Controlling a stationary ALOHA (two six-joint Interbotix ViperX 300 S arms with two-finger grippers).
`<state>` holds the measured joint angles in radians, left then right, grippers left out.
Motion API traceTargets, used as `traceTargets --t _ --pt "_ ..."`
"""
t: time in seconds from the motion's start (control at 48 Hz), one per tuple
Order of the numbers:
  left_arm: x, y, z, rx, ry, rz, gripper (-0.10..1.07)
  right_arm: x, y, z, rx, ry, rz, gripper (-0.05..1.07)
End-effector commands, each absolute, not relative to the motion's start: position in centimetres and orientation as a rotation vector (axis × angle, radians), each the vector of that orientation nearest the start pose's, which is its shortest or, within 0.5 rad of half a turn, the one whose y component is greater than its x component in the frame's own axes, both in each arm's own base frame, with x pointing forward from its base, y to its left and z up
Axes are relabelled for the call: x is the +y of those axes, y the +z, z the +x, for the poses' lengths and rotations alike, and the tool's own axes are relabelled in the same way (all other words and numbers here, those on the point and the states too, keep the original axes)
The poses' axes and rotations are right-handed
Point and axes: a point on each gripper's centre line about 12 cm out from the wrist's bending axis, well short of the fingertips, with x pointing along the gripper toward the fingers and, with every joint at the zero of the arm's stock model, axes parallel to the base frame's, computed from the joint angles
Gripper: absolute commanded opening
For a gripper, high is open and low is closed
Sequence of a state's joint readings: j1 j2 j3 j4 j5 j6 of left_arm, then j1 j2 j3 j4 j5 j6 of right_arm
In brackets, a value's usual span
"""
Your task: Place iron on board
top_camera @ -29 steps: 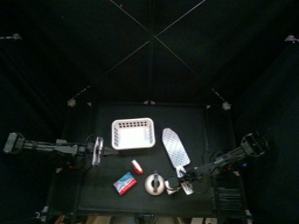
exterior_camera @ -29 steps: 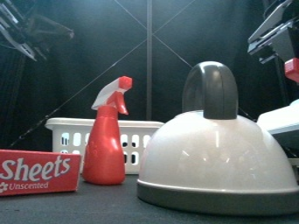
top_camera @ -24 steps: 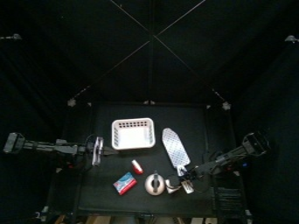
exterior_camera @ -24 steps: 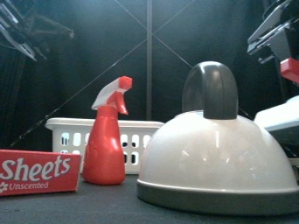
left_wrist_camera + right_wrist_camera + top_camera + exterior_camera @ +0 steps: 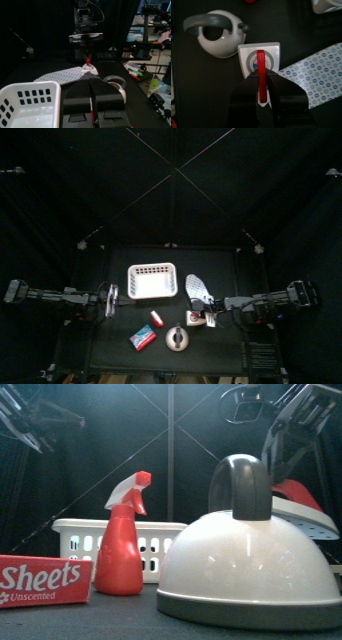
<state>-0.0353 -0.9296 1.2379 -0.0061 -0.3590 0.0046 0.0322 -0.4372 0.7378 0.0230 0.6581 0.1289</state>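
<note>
Front view: grey-white oval thing fills right half of frame, hides most of iron; only red top and pale edge peek out at right. Board not seen there. Box cut off by left edge, lettering partly lost. Basket partly behind spray bottle. Right wrist view: right gripper's own jaws cover lower part of iron's red handle; board cut off by right edge. Top view: things too small to tell detail.

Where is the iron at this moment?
In the top view the iron is right of the table's middle, held in the right claw at the near end of the board, beside the grey-white kettle-like object.
</note>
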Motion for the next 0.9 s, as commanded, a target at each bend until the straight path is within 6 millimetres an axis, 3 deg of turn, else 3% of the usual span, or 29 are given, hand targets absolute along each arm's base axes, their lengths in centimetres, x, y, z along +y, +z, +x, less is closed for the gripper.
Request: traceTargets --t 0.0,0.208,0.312,0.625,0.875 --pt "-0.5 28.6 20.2 -0.098 -0.023 0.001 -0.01 -1.9 25.9 28.1 0.880 -0.118 0.153 0.44" --pt "-0.1 28.2 20.2 -0.087 -0.004 0.002 -0.01 -6.6 26.2 27.5 0.845 -0.271 0.167 0.44" --pt "-0.2 27.5 20.1 -0.072 -0.009 0.004 -0.01 -8.0 26.2 27.2 0.836 -0.316 0.152 0.44" --pt "-0.2 27.5 20.1 -0.071 -0.011 0.006 -0.01 -10.3 25.2 27.0 0.753 -0.387 0.163 0.44" --pt "-0.2 27.0 20.0 -0.060 -0.012 0.006 -0.01 -11.5 22.7 26.6 0.810 -0.424 0.192 0.44"
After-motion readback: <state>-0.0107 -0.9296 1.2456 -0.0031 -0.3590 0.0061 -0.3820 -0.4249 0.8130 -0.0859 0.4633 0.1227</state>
